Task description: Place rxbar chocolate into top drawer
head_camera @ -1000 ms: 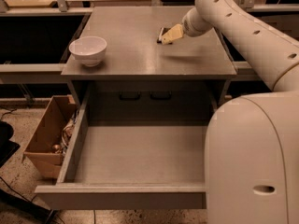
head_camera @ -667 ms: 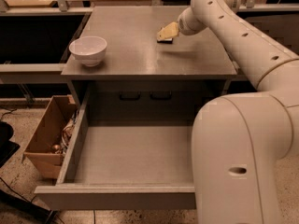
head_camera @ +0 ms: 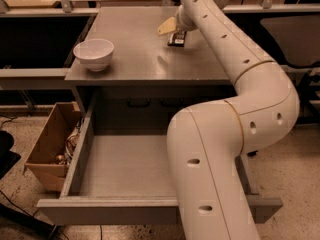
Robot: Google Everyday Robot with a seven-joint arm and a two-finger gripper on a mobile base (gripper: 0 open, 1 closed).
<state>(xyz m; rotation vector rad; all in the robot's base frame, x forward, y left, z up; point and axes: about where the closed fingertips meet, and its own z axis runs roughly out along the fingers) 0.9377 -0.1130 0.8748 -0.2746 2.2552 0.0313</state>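
Observation:
The rxbar chocolate (head_camera: 177, 38), a small dark flat bar, lies on the grey counter top (head_camera: 135, 59) a little right of its middle. My gripper (head_camera: 168, 27) hangs just above and to the left of the bar, at the end of the long white arm (head_camera: 240, 64); it does not seem to hold the bar. The top drawer (head_camera: 107, 212) is pulled wide open below the counter. Its grey floor (head_camera: 125, 166) is bare where it shows. The arm's lower part (head_camera: 210, 174) hides the drawer's right half.
A white bowl (head_camera: 93, 53) stands on the counter's left part. A grey panel with two dark handles (head_camera: 150, 103) sits behind the open drawer. An open cardboard box (head_camera: 47, 151) with small items stands on the floor to the left of the drawer.
The gripper has moved a little to the left, and the dark bar now shows on the counter beneath it. The arm's elbow has swung left across the drawer.

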